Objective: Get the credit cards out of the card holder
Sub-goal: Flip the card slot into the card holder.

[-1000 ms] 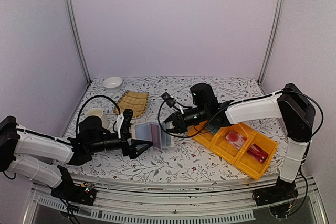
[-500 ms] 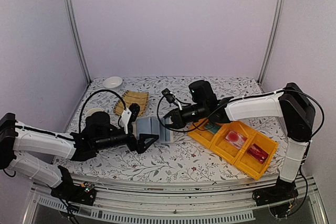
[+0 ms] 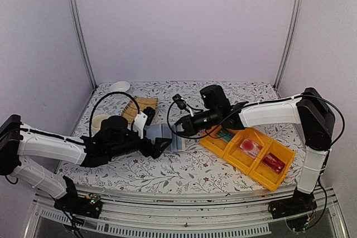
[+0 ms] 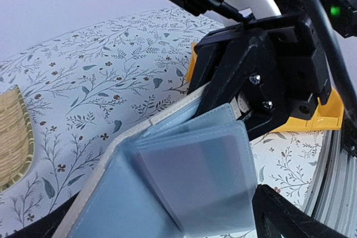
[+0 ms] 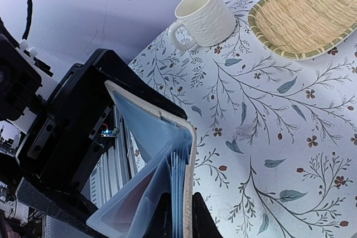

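Note:
The card holder [image 3: 167, 136] hangs open above the table between both arms, its grey-blue sleeves [image 4: 189, 176] fanned out. My right gripper [image 5: 179, 224] is shut on its beige cover edge near the spine. My left gripper [image 3: 159, 146] is open, and its fingers straddle the holder's lower flap without closing. The front sleeve looks pale grey-blue in the left wrist view. A teal card [image 3: 226, 136] and a whitish card with a red circle [image 3: 250, 146] lie in the yellow tray [image 3: 237, 165].
A red flat item [image 3: 273, 163] lies in the tray's right compartment. A white mug [image 5: 203, 18] and a woven bamboo mat [image 5: 304, 18] sit at the back left. A small white bowl [image 3: 119, 86] is by the rear wall.
My left arm has pushed right and forward, bringing its open fingers around the card holder. The holder has folded more upright. The right gripper has kept its grip and shifted slightly.

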`<state>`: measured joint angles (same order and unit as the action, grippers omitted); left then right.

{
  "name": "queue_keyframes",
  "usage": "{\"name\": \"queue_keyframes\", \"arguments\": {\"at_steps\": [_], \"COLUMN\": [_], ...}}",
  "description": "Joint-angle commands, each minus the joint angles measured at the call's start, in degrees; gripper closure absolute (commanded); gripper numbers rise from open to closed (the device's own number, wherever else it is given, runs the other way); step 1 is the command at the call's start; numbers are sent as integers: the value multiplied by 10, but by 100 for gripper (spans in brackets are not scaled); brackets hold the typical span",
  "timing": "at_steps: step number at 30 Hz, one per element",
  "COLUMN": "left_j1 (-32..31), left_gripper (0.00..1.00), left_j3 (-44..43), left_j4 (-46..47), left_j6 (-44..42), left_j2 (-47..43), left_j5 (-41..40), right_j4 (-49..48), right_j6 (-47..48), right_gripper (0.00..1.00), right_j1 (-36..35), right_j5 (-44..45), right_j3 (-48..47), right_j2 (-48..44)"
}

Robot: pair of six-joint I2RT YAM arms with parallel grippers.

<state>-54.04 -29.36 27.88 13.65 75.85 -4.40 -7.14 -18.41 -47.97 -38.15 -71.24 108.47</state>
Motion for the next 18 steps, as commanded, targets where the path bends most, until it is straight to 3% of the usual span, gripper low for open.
{"name": "queue_keyframes", "arguments": {"at_steps": [1, 11, 18], "left_j1": [-14, -23, -24], "left_gripper": [2, 4, 20], "left_j3": [-26, -44, -70], "left_j4": [-26, -40, -75], "left_j6": [1, 2, 0], "left_j2": [13, 23, 45], "left_j5": [-31, -31, -61], "right_j4": [8, 19, 22], "right_j6": [0, 3, 7], "right_gripper": [98, 98, 98], "right_j1": [2, 1, 2], "right_j5": [18, 30, 34], "right_j3": [-24, -29, -30], "right_j2": [-1, 4, 5]}}
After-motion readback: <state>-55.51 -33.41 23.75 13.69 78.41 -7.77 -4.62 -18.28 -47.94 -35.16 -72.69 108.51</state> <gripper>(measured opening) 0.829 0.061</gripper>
